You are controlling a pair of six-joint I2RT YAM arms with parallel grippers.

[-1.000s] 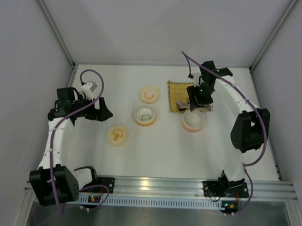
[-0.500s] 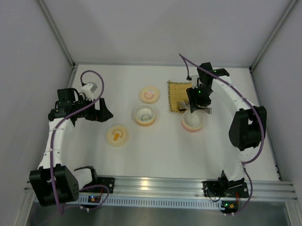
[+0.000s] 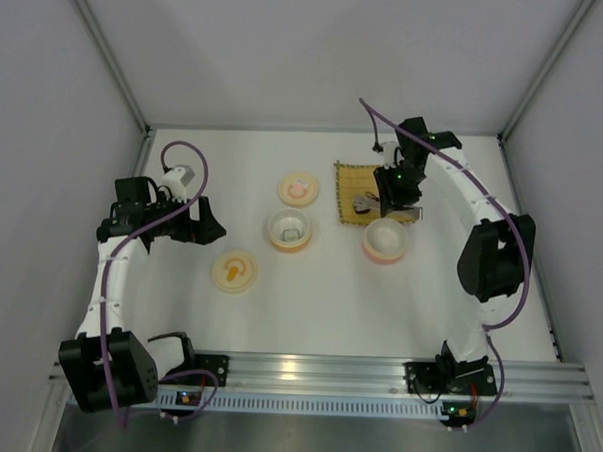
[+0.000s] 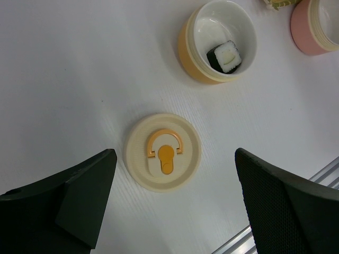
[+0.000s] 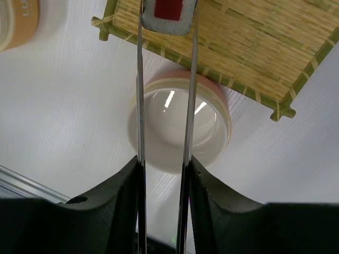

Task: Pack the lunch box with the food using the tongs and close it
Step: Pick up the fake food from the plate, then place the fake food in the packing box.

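Orange container (image 4: 195, 59) held dark sushi piece (image 4: 226, 56), jaws of right gripper (image 5: 164, 174) pinched tongs (image 5: 140, 106) clasping red-topped piece (image 5: 168, 16), left gripper (image 4: 174, 159) jaws spread.

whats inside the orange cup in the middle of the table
One sushi piece lies on the floor of the orange cup: dark wrap, white rice, pale yellow centre. Nothing else shows inside. The floor under the piece is covered by it.

Lab enclosure: white panels (image 3: 289, 45), aluminium rail (image 3: 315, 372)
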